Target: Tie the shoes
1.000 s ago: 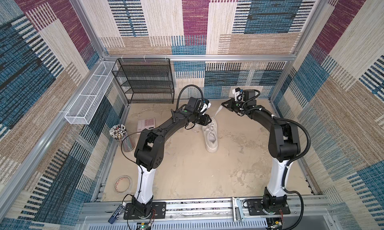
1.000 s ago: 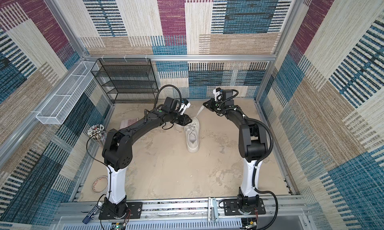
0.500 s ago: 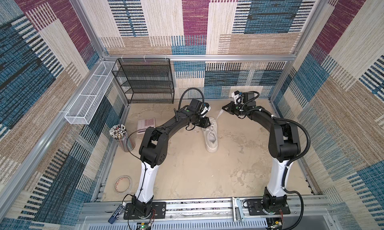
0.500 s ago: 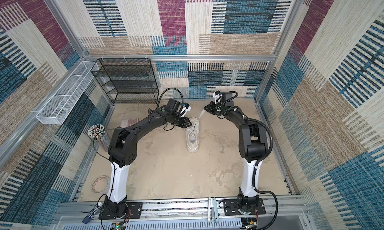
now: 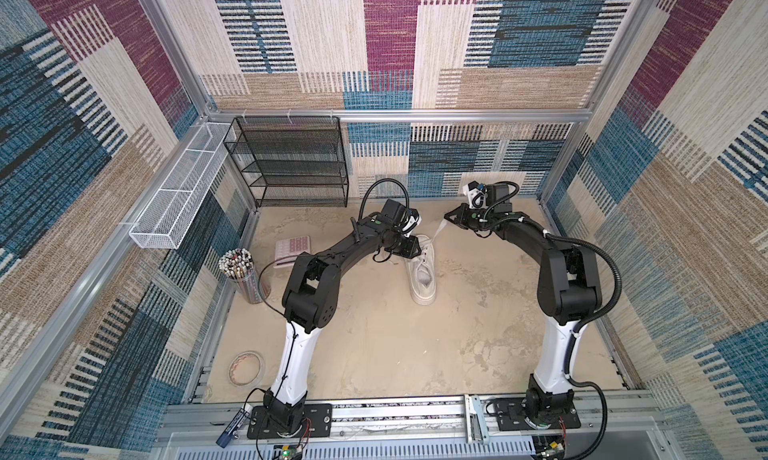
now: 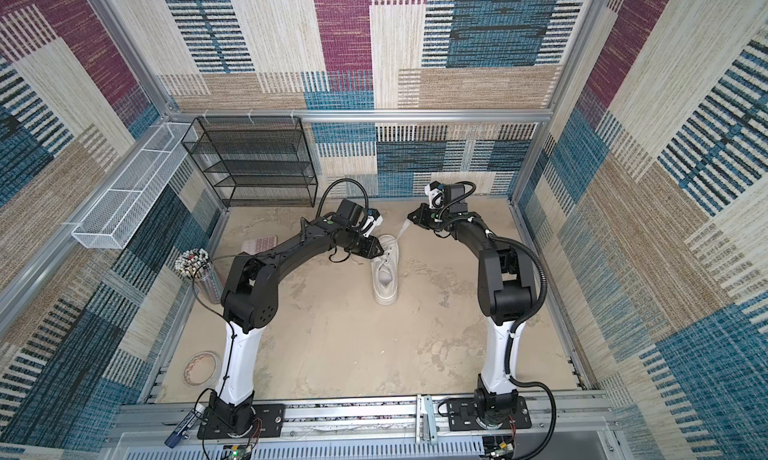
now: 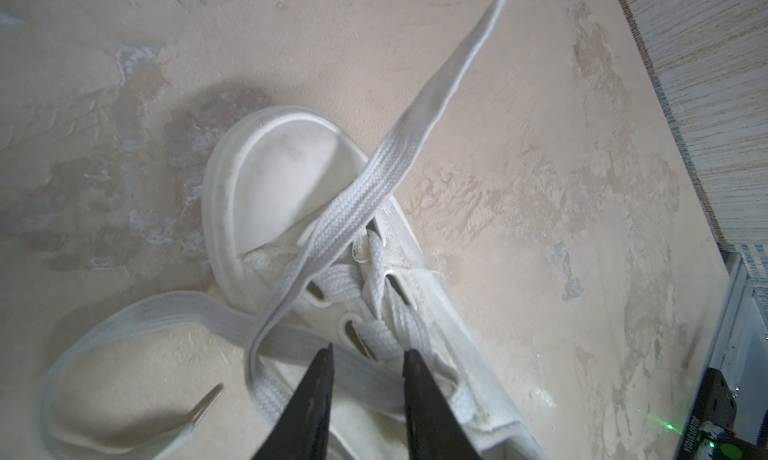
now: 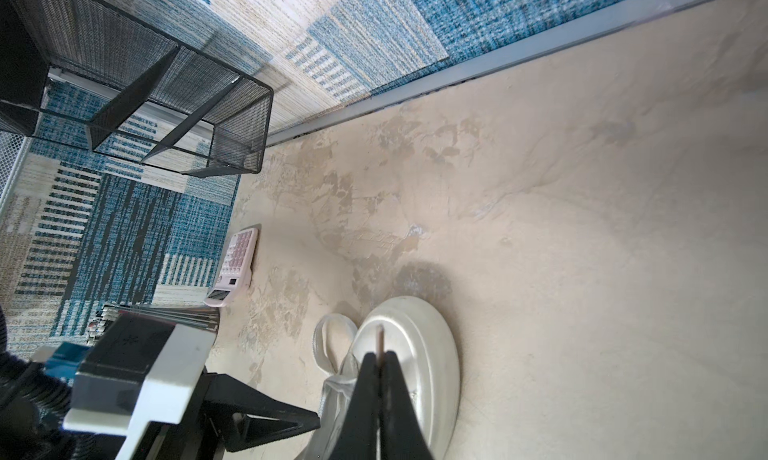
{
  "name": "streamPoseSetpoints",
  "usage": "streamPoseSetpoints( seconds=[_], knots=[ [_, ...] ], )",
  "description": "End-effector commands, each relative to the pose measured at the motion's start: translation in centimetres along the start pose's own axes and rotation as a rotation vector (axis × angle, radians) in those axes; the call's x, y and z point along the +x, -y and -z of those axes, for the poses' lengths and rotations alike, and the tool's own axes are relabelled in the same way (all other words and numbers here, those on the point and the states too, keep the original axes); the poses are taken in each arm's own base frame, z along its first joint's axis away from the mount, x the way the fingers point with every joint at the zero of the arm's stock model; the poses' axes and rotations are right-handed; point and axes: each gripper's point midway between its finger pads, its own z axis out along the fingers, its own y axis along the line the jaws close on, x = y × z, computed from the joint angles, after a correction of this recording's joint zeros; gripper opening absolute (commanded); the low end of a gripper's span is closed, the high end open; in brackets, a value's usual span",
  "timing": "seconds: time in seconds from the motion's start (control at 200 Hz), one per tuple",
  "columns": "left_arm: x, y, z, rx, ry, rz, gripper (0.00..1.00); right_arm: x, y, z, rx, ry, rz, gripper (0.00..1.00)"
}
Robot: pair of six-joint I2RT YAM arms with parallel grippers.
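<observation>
Here the white sneaker [image 5: 424,279] sits toward the back of the surface [image 5: 374,345]. The right jaws are clenched on the end of one lace [image 7: 374,179], which is stretched taut off the shoe. The left jaws stand parted just over the eyelets, gripping nothing.

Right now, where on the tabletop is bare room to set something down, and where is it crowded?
Widest bare patch: between the sneaker and the front rail. Also bare between sneaker and right arm. Crowded: calculator, pencil cup, tape roll along the left edge; left pincer, right pincer and held lace at its far end.
</observation>
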Motion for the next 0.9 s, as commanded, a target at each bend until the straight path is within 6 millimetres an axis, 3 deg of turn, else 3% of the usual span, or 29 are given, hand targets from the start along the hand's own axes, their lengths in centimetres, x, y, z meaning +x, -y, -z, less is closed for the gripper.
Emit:
streamPoseSetpoints(
  seconds=[0.0, 0.09, 0.476, 0.891],
  knots=[
    [0.6, -0.2, 0.1, -0.015, -0.023, 0.032, 0.35, -0.2, -0.3, 0.2, 0.006, 0.009, 0.024, 0.00],
    [0.2, 0.0, 0.6, -0.019, -0.010, 0.042, 0.39, 0.1, -0.1, 0.1, 0.013, 0.004, 0.026, 0.00],
    [-0.5, -0.1, 2.0, -0.067, -0.001, 0.092, 0.40, 1.0, 0.3, 0.0, 0.025, -0.009, 0.028, 0.00],
    [1.5, 0.1, -0.3, -0.018, -0.081, 0.191, 0.37, 0.6, 0.0, -0.1, 0.024, -0.008, 0.044, 0.00]
  ],
)
